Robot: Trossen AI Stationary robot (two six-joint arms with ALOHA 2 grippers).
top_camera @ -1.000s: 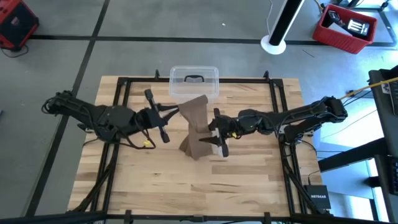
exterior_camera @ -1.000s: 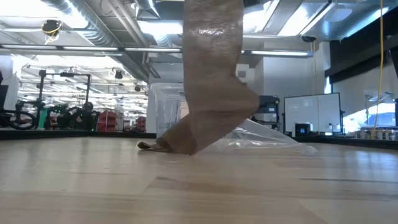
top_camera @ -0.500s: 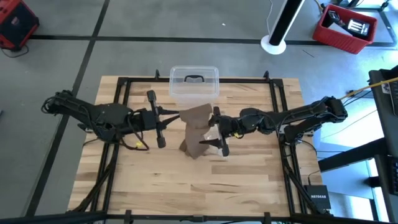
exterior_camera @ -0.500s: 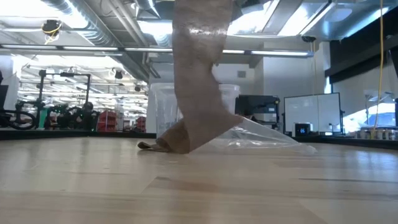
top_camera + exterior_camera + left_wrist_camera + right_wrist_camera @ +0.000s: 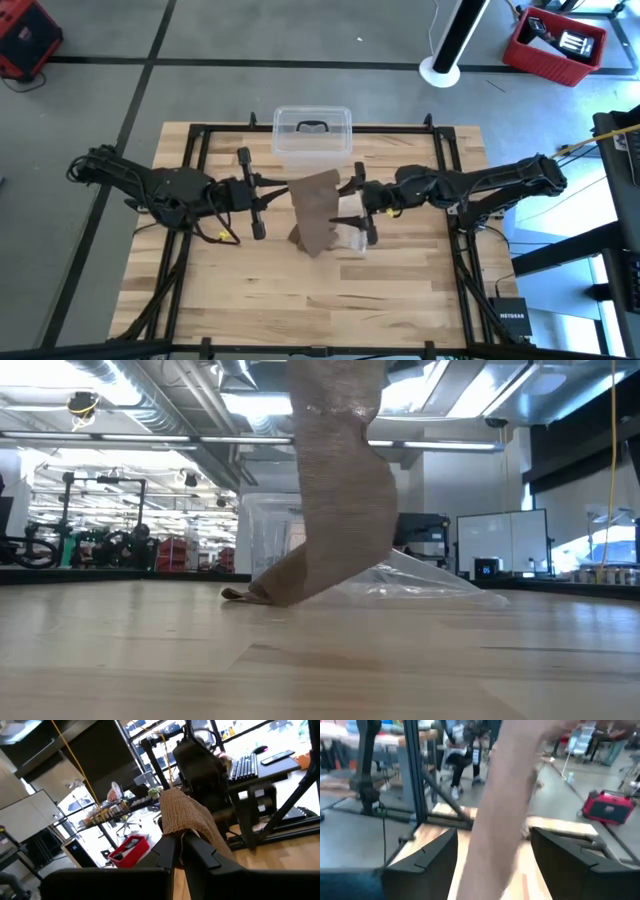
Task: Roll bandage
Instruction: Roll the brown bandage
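So not much rolling done yet, as far as I can see. The bandage [image 5: 318,208] is hanging as a loose brown strip over the middle of the counter [image 5: 250,290], held up off the wood at its upper end, with its lower end bunched and resting on the surface, just in front of the clear plastic box [image 5: 312,132]. From the low view the strip [image 5: 335,490] drops down from above and curves to a flat tail lying on the wood, with a crinkled plastic bag [image 5: 420,585] behind it. No tight coil anywhere that I can spot.

The left tool [image 5: 178,851] has its fingers pinched narrow on the bandage's top edge, which folds over the tips. The right tool [image 5: 362,208] sits just beside the strip on the other side, with its fingers spread wide and the fabric hanging between them in its wrist view, not clamped.

My guess: this is the early part. Basically the whole length is left to wind, and that tail needs catching first.
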